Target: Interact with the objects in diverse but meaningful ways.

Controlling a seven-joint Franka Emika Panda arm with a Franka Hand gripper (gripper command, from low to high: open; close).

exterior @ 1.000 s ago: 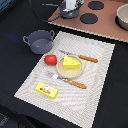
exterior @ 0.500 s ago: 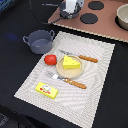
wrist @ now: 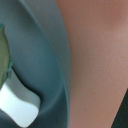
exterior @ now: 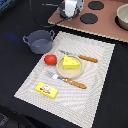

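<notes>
My gripper (exterior: pixel 70 8) hangs at the far edge of the scene, over the corner of a pinkish board (exterior: pixel 107 26); its jaws do not show clearly. The wrist view is pressed close to a grey-blue curved dish (wrist: pixel 50 55) holding a white piece (wrist: pixel 17 107), with the pink surface (wrist: pixel 97 60) beside it. On the striped placemat (exterior: pixel 97 95) lie a yellow holed cheese wedge (exterior: pixel 71 62) on a tan plate (exterior: pixel 62 74), a red tomato (exterior: pixel 50 59) and a flat yellow labelled box (exterior: pixel 46 90). A grey two-handled pot (exterior: pixel 39 41) stands off the mat's far corner on the exterior view's left.
A wooden-handled knife (exterior: pixel 82 58) lies behind the plate and a wooden-handled fork (exterior: pixel 72 82) in front of it. The pinkish board carries two black discs (exterior: pixel 89 18) and a pale bowl (exterior: pixel 123 15). A dark cable (exterior: pixel 37 17) loops near the arm.
</notes>
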